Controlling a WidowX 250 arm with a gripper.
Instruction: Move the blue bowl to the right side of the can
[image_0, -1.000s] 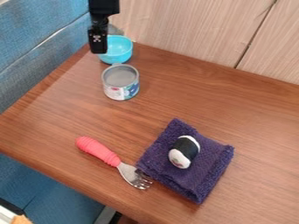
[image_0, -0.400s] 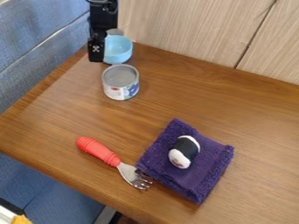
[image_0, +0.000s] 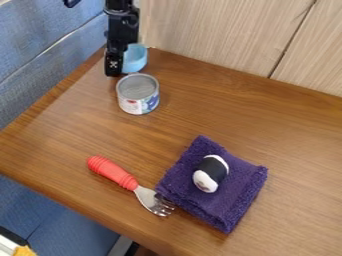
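The black gripper (image_0: 114, 65) hangs at the upper left, low over the table's back left corner, in front of the left part of the blue bowl (image_0: 136, 58). How its fingers stand, and whether they touch the bowl, I cannot tell. The bowl's right side shows, upright, close behind the can. The grey-topped can (image_0: 137, 93) stands upright just below the bowl, below and right of the gripper.
A red-handled fork (image_0: 112, 173) lies at the lower left, its tines against a folded purple towel (image_0: 233, 200). A black-and-white sushi toy (image_0: 210, 173) rests on the towel. A wooden wall panel (image_0: 220, 35) borders the table's back edge.
The gripper has come down and slightly right, covering more of the bowl's left part. Against the earlier views, the bowl sits slightly further left. The can, fork and towel have stayed put.
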